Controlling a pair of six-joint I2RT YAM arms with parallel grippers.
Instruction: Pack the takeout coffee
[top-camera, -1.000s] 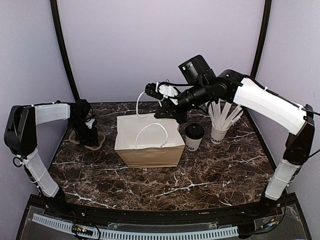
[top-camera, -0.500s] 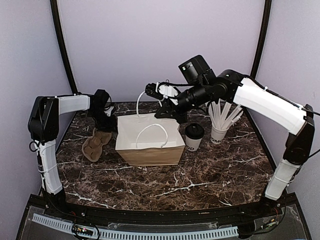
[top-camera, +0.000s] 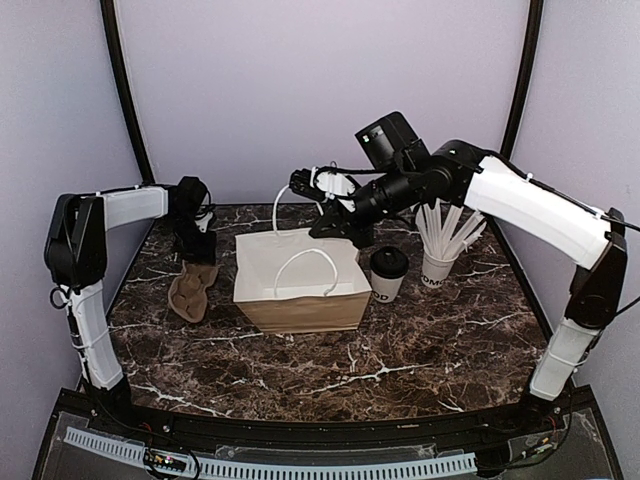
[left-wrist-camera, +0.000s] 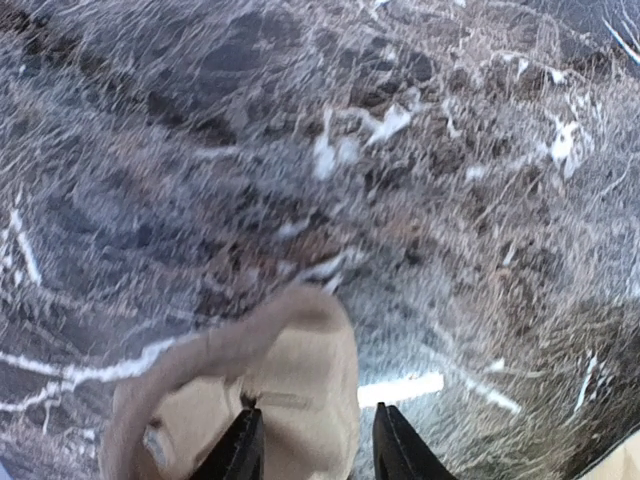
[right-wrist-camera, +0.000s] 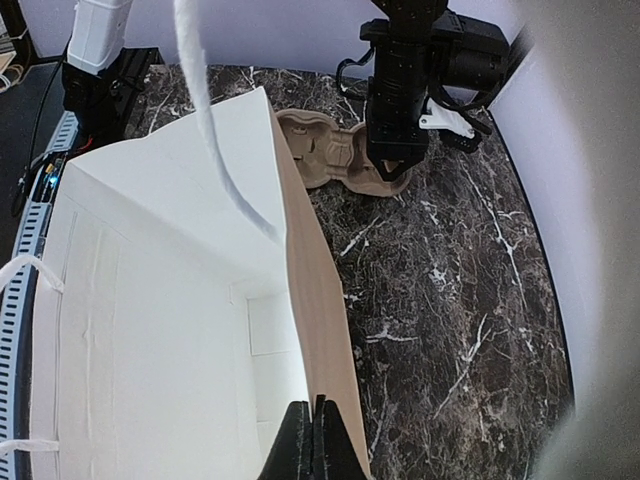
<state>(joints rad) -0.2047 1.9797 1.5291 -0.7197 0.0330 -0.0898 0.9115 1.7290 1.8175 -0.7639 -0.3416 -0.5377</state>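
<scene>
Top view: your right gripper (top-camera: 299, 183) is pressing shut on the paper bag's (top-camera: 300, 312) rear rim. Your left gripper (left-wrist-camera: 315, 430), part-spread, is gripping the cardboard tray (left-wrist-camera: 290, 380). The coffee (top-camera: 388, 272) is standing just right of the bag, with the straw cup (top-camera: 437, 266) crowding its far side. Bare tabletop (top-camera: 400, 365) is lying open in front.

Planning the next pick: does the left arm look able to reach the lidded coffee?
Probably not: the left gripper holds the cup carrier, and the paper bag stands between it and the coffee.
</scene>
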